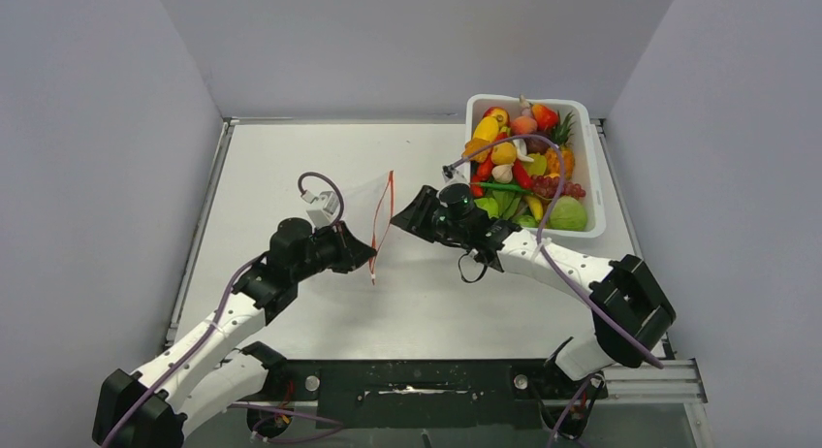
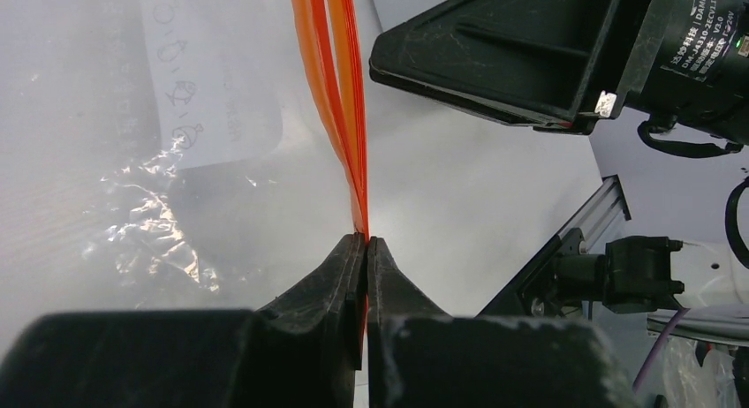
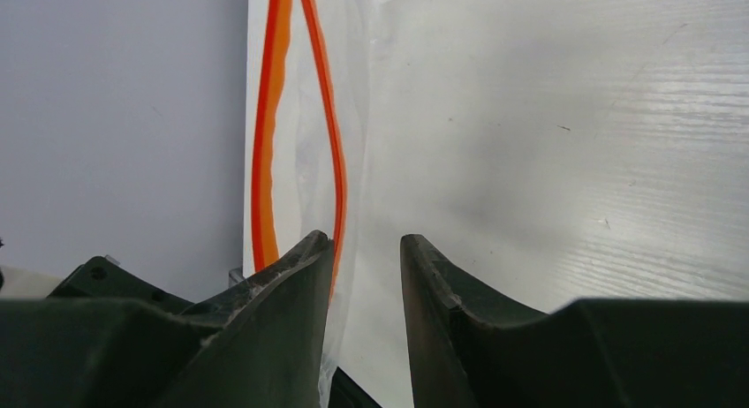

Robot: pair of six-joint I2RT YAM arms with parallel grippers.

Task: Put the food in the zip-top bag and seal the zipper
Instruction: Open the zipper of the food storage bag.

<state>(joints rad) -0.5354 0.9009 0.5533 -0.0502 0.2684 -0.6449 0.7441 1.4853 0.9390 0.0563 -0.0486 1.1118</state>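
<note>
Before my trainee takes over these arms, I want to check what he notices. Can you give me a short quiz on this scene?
1. True or false: the left fingers are shut on the zipper.
2. Fill the gap: the right fingers are ___ (open or shut).
3. Where is the food? A, in the tub. B, between the left fingers. C, between the right fingers.

Key: 1 true. 2 open. 3 A.
</note>
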